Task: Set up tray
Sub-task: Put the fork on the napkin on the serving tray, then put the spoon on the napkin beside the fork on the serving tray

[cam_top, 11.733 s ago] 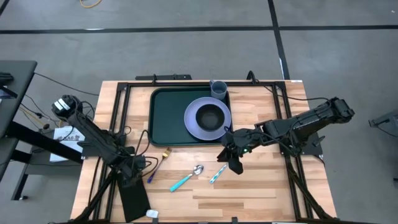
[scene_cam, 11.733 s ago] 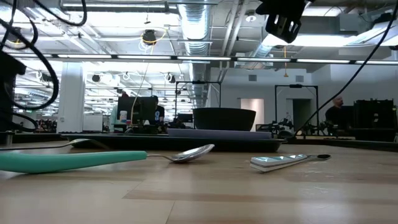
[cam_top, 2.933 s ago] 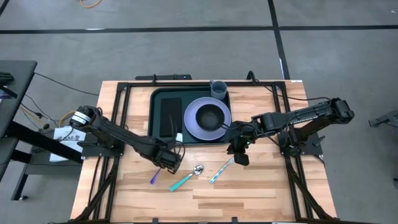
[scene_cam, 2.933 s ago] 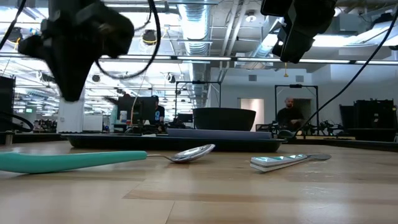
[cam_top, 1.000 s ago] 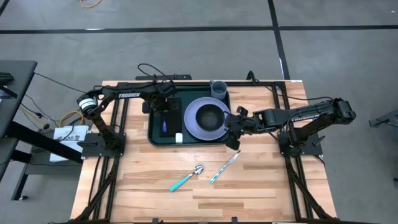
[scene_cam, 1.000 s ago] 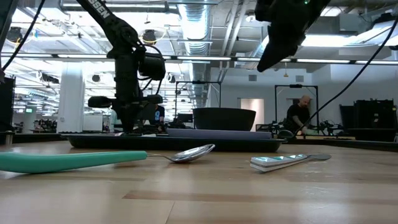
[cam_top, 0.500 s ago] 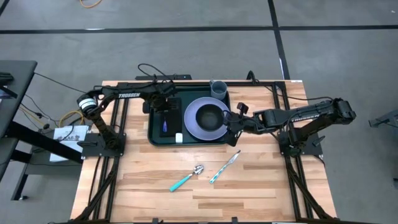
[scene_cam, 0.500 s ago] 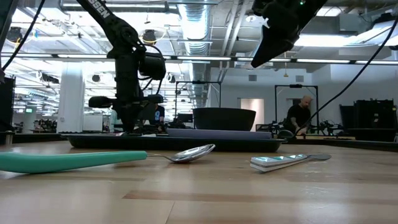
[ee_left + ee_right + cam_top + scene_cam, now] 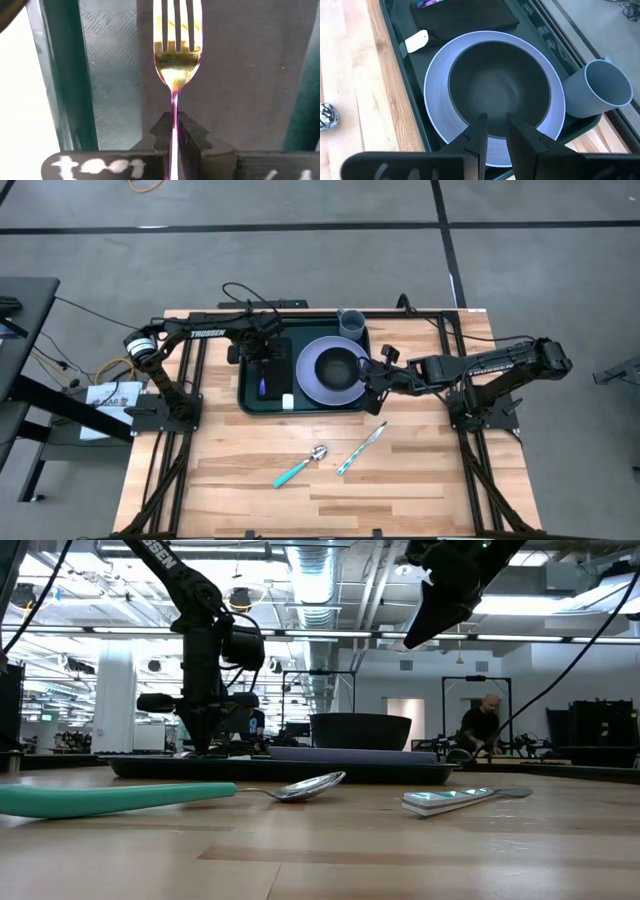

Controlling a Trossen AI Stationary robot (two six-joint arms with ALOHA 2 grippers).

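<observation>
Green plastic rimmed tray (image 9: 252,395) at table's far edge | my left gripper (image 9: 172,131) clamps gold fork (image 9: 177,45) over black napkin (image 9: 240,75) | right gripper (image 9: 494,131), fingers slightly apart, above dark bowl (image 9: 497,87) on lavender plate (image 9: 436,132).

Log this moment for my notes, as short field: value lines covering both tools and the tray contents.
left tool: shut on fork, over the black napkin
right tool: empty, hovering at the bowl
tray: holds napkin, plate with bowl, cup
still on table: spoon, knife
</observation>
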